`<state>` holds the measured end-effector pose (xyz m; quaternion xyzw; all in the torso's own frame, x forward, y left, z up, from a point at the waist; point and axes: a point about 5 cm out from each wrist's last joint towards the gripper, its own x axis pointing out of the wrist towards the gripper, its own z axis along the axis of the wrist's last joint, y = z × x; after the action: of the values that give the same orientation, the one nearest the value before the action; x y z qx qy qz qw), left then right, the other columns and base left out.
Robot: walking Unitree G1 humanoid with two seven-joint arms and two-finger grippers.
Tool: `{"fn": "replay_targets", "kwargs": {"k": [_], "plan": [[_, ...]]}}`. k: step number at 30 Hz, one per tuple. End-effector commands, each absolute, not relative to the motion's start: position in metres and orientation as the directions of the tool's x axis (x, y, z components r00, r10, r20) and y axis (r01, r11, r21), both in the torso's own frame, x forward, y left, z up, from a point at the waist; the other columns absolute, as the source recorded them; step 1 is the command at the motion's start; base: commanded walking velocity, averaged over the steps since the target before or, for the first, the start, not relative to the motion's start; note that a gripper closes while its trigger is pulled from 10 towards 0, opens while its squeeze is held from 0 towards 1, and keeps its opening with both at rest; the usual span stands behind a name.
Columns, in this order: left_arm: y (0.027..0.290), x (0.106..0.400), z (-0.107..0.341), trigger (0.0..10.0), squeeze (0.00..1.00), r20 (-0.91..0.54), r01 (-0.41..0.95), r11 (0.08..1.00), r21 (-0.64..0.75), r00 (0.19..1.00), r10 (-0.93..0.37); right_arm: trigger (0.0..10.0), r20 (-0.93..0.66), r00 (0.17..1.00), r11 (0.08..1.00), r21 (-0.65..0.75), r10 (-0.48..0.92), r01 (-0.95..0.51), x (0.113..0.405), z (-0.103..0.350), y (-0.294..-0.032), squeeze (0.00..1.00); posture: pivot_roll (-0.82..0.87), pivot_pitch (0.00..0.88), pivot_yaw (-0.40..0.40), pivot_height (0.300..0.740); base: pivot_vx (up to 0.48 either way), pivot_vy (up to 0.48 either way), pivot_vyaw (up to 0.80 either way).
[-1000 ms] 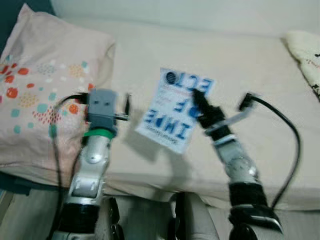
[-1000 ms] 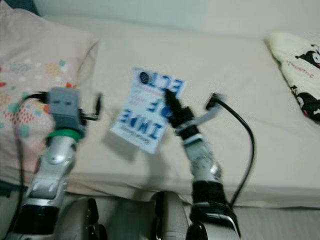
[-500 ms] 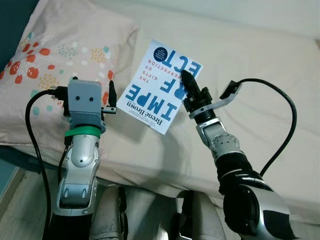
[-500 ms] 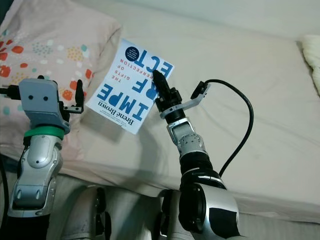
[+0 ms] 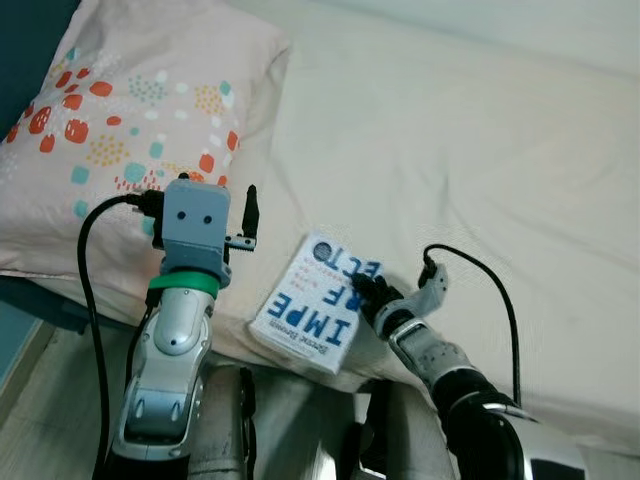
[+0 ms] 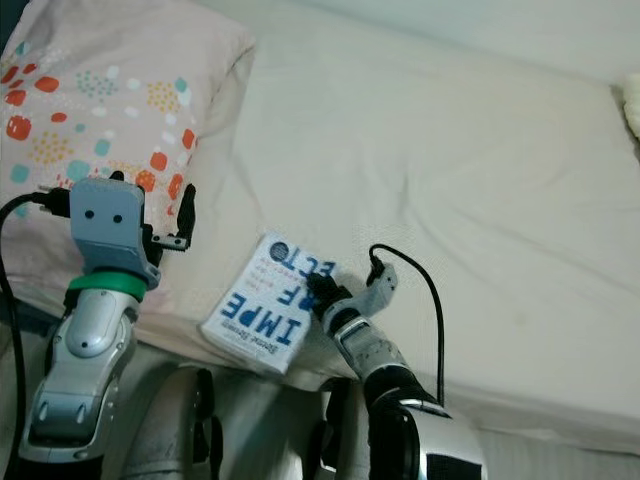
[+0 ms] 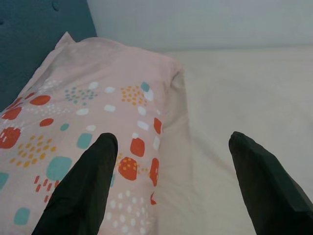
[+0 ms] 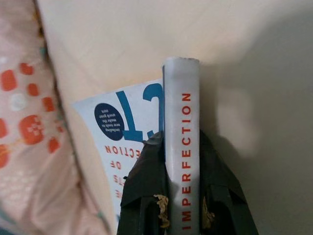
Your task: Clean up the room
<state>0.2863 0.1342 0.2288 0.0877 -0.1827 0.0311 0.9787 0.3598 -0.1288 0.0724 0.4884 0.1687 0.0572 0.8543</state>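
Observation:
A white paperback book [image 5: 318,315] with big blue letters hangs low at the near edge of the bed, its cover facing up. My right gripper [image 5: 368,291] is shut on it, clamping the spine [image 8: 182,147] between its two black fingers [image 8: 146,188]. My left gripper [image 5: 250,215] is raised over the lower corner of the patterned pillow [image 5: 130,130]. It is open, and between its fingers [image 7: 80,191] there is only pillow and sheet.
The cream bed sheet [image 5: 470,170] stretches away ahead and to the right. The pink pillow with red and teal spots lies at the left by a dark blue headboard [image 7: 34,44]. A black cable [image 5: 500,305] loops off my right wrist. Floor [image 5: 25,400] lies below the bed edge.
My right arm has drawn back and down, bringing the book from mid-air over the bed to its near edge. The left arm has held still. The camera has shifted a little.

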Motion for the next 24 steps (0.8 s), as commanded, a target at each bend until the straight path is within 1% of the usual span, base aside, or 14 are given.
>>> {"fn": "replay_targets", "kwargs": {"k": [1,3,6,8,9,11,12,13,16,19,20,22,23,24], "plan": [[0.132,0.284,0.225,10.0,0.0,0.341,-0.073,0.984,0.162,0.94,0.014,10.0,-0.304,0.926,0.55,0.824,0.224,0.137,0.35,0.055,-0.139,0.0,0.24,0.331,-0.052,0.612,0.0,0.0,0.0],[0.13,0.284,0.225,10.0,0.0,0.333,-0.066,0.985,0.162,0.943,0.008,10.0,-0.31,0.929,0.563,0.813,0.205,0.147,0.349,0.054,-0.145,0.0,0.23,0.331,-0.05,0.612,0.0,0.0,0.0],[0.128,0.283,0.224,10.0,0.0,0.32,-0.049,0.986,0.162,0.947,-0.006,10.0,-0.33,0.928,0.638,0.755,0.173,0.15,0.348,0.052,-0.154,0.0,0.22,0.325,-0.045,0.612,0.0,0.0,0.0],[0.127,0.283,0.223,10.0,0.0,0.312,-0.036,0.986,0.163,0.95,-0.017,10.0,-0.346,0.931,0.721,0.674,0.119,0.159,0.349,0.054,-0.167,0.0,0.2,0.318,-0.037,0.612,0.0,0.0,0.0],[0.127,0.284,0.223,10.0,0.0,0.31,-0.032,0.986,0.163,0.951,-0.02,10.0,-0.343,0.934,0.732,0.661,0.097,0.166,0.35,0.056,-0.172,0.52,0.2,0.318,-0.037,0.612,0.0,0.0,0.0],[0.127,0.284,0.223,10.0,0.0,0.31,-0.032,0.986,0.163,0.951,-0.02,10.0,-0.343,0.934,0.732,0.661,0.097,0.166,0.35,0.056,-0.172,0.52,0.2,0.318,-0.037,0.612,0.0,0.0,0.0],[0.127,0.284,0.223,10.0,0.0,0.309,-0.029,0.986,0.163,0.951,-0.023,10.0,-0.326,0.941,0.723,0.67,0.088,0.165,0.351,0.058,-0.176,1.0,0.2,0.318,-0.037,0.612,0.0,0.0,0.0],[0.127,0.284,0.223,10.0,0.0,0.309,-0.029,0.986,0.163,0.951,-0.023,10.0,-0.326,0.941,0.723,0.67,0.088,0.165,0.351,0.058,-0.176,1.0,0.2,0.318,-0.037,0.612,0.0,0.0,0.0],[0.121,0.287,0.219,10.0,0.0,0.278,0.024,0.986,0.163,0.958,-0.07,10.0,-0.029,0.979,0.588,0.803,0.2,-0.096,0.364,0.09,-0.178,1.0,0.16,0.293,-0.027,0.612,0.0,0.0,0.0],[0.12,0.288,0.216,10.0,0.0,0.257,0.048,0.987,0.154,0.963,-0.087,10.0,0.037,0.968,0.565,0.806,0.249,-0.176,0.366,0.098,-0.176,1.0,0.16,0.293,-0.027,0.612,0.0,0.0,0.0],[0.12,0.287,0.205,10.0,0.0,0.168,0.129,0.986,0.107,0.975,-0.145,10.0,0.068,0.94,0.578,0.773,0.334,-0.261,0.366,0.103,-0.172,0.7,0.14,0.284,-0.025,0.612,0.0,0.0,0.0],[0.12,0.286,0.201,10.0,0.0,0.132,0.164,0.983,0.085,0.976,-0.174,10.0,0.06,0.933,0.591,0.759,0.356,-0.274,0.365,0.102,-0.171,0.7,0.14,0.284,-0.025,0.612,0.0,0.0,0.0],[0.122,0.283,0.194,10.0,0.0,0.088,0.193,0.977,0.093,0.976,-0.201,10.0,0.039,0.93,0.621,0.734,0.366,-0.276,0.364,0.1,-0.173,0.0,0.13,0.275,-0.025,0.612,0.0,0.0,0.0],[0.125,0.28,0.185,10.0,0.0,0.026,0.224,0.97,0.095,0.974,-0.227,10.0,0.009,0.924,0.673,0.683,0.381,-0.284,0.36,0.095,-0.176,0.0,0.12,0.269,-0.028,0.612,0.0,0.0,0.0]]}}
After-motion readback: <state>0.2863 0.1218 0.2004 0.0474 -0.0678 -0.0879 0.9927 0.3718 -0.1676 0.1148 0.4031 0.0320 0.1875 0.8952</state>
